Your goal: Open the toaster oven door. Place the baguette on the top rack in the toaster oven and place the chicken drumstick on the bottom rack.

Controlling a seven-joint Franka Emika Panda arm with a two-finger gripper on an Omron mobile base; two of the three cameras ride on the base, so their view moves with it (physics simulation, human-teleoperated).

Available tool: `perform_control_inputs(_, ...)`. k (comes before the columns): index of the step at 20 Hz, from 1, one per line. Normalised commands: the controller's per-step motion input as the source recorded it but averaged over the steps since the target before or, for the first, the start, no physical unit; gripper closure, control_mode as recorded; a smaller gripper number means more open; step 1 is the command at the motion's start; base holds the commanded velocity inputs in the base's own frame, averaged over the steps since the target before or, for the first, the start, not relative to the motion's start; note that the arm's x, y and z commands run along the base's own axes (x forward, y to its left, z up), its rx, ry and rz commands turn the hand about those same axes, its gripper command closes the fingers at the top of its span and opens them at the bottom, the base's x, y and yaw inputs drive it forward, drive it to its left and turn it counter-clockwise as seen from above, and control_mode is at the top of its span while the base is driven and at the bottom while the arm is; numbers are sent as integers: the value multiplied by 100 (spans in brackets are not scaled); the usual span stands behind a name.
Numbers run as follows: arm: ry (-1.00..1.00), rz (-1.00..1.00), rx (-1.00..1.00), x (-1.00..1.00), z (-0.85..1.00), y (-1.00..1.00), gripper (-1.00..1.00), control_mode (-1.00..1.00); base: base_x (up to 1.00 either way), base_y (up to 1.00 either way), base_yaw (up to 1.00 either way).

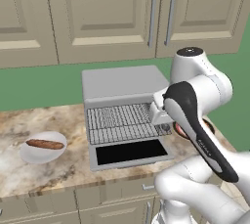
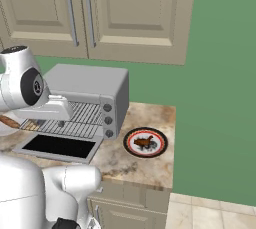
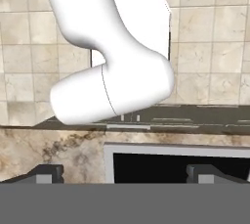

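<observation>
The silver toaster oven [image 1: 122, 83] stands on the counter with its door [image 1: 129, 152] folded down flat. Inside, the top rack [image 1: 118, 115] and the bottom rack [image 1: 124, 133] are bare. The long brown baguette [image 1: 45, 144] lies in a white bowl [image 1: 35, 155] left of the oven. The dark drumstick [image 2: 144, 142] sits on a red-rimmed plate [image 2: 159, 149] to the oven's right. My gripper [image 3: 125, 174] is open and holds nothing. It hangs over the lowered door [image 3: 180, 165], at the oven's right front, and looks down past the counter edge.
Beige wall cabinets [image 1: 107, 12] hang above the oven, and a green wall lies behind it. The marble counter [image 1: 58, 174] ends just right of the plate, with tiled floor [image 2: 210, 213] beyond. My own white arm [image 1: 195, 120] hides most of the plate in the left base view.
</observation>
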Motion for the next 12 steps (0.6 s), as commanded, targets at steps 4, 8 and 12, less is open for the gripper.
perform_control_inputs(4,2,-13,0,-1,4,-13,-100,-100,0,0,0)
perform_control_inputs(8,0,-28,0,-11,4,-25,-100,-100,0,0,0)
perform_control_inputs(12,0,-17,0,-1,0,-7,-100,-100,0,0,0)
